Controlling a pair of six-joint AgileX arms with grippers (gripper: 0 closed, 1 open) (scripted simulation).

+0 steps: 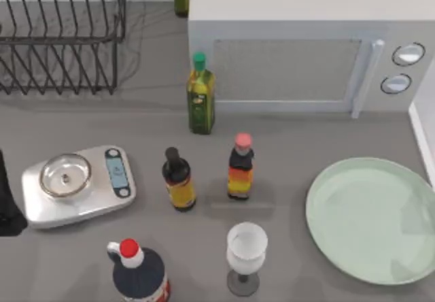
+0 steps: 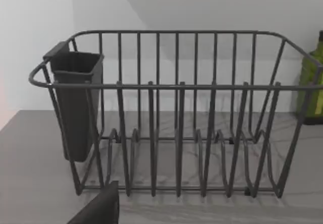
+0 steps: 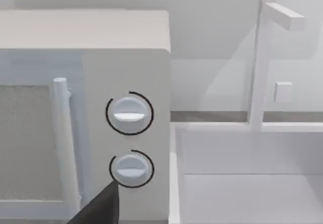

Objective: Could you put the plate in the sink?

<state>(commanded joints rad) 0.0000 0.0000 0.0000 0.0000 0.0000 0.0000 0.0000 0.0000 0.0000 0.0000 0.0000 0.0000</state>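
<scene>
The plate [image 1: 372, 220] lay flat on the worktop [image 1: 285, 132] at the right, near the front, well apart from the glass [image 1: 245, 256] and bottles. Beyond it stood the microwave [image 1: 306, 57], and the sink [image 3: 247, 188] lay just beside the microwave's right side. Doing this step well probably meant the right arm reaching down to the plate's raised rim, gripping it at the edge and keeping it level on the way over. Whether either end effector was open or closed I could not tell; neither held anything visible.
</scene>
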